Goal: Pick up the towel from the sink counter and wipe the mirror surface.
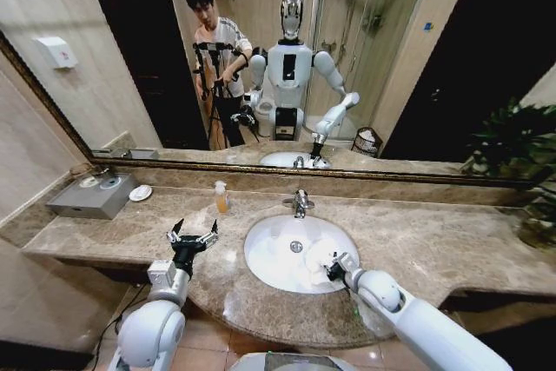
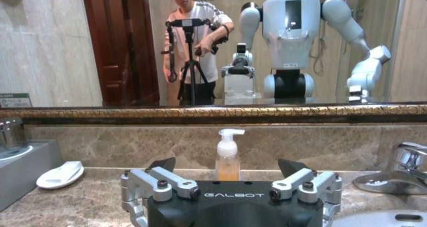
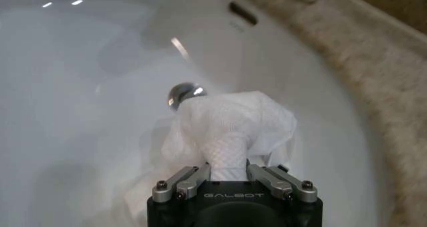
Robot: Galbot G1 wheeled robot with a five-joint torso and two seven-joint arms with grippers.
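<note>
mirror (image 1: 261, 58): wide wall mirror in a thin dark bronze frame, long axis running along the wall above the counter; the robot's own reflection stands in it.
sink counter (image 1: 452, 245): beige-brown mottled marble, long axis parallel to the mirror, its front edge bulging toward the robot around the basin.
basin (image 1: 269, 254): oval white bowl set in the counter, with a chrome drain at its middle and a chrome tap (image 1: 301, 203) behind it.
grey box (image 1: 91, 197): on the counter's far left end, with a small white dish (image 1: 140, 192) just beside it.
soap bottle (image 2: 227, 155): pump bottle of amber liquid, upright near the back wall, between the dish and the tap.
towel (image 3: 230, 127): small white cloth, bunched, lying inside the basin on the right side of the drain; its gathered neck runs from the gripper toward the drain, and the loose folds spread around it against the bowl.
right gripper (image 3: 230, 169): lowered into the basin, fingers nearly closed and pinching the towel's neck between them.
left gripper (image 1: 193, 237): above the counter to the left of the basin, pointing toward the mirror, fingers spread wide apart with nothing between them.
</note>
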